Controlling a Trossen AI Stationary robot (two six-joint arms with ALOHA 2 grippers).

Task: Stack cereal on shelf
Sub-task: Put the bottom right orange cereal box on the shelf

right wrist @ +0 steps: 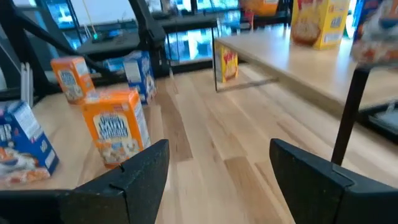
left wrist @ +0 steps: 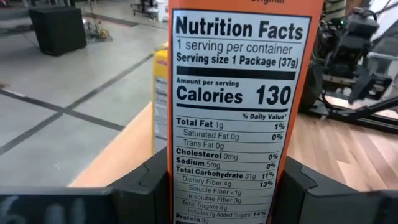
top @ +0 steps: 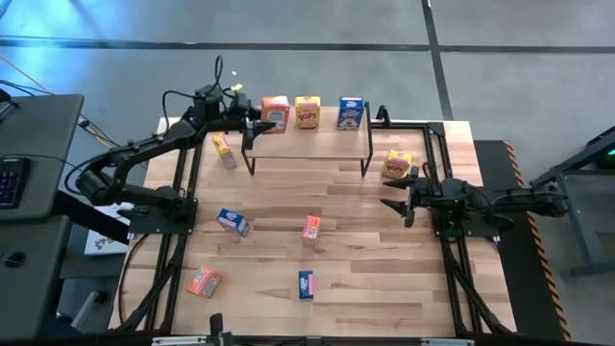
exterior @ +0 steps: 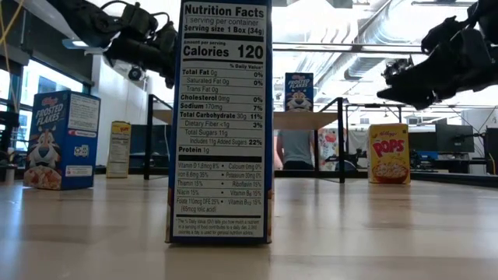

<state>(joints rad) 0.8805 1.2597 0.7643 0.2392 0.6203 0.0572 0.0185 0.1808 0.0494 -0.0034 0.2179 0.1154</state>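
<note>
The shelf [top: 322, 135] stands at the table's far side. On its light wooden top stand an orange-red cereal box [top: 275, 113], a yellow one [top: 307, 111] and a blue one [top: 351, 113]. My left gripper [top: 256, 121] is at the shelf's left end, shut on the orange-red box [left wrist: 233, 106]. My right gripper [top: 397, 197] hovers open over the table right of the shelf, just nearer than a yellow box [top: 396, 163] that stands on the table. Its fingers [right wrist: 140, 171] have nothing between them. My left gripper pinches the orange-red box between its two fingers [left wrist: 152, 180], one on each broad face, low on the box [left wrist: 186, 186]. It comes level from the table's left. The box stands upright with its nutrition panel toward the wrist camera. Whether its bottom rests on the shelf top is hidden.
Loose boxes stand or lie on the table: yellow [top: 223, 149] left of the shelf, blue [top: 233, 221], orange-red [top: 310, 231], orange-red [top: 204, 281] and blue [top: 306, 284] near the front. The shelf's black leg [right wrist: 348, 112] stands close to my right gripper. Bare wood lies front right.
</note>
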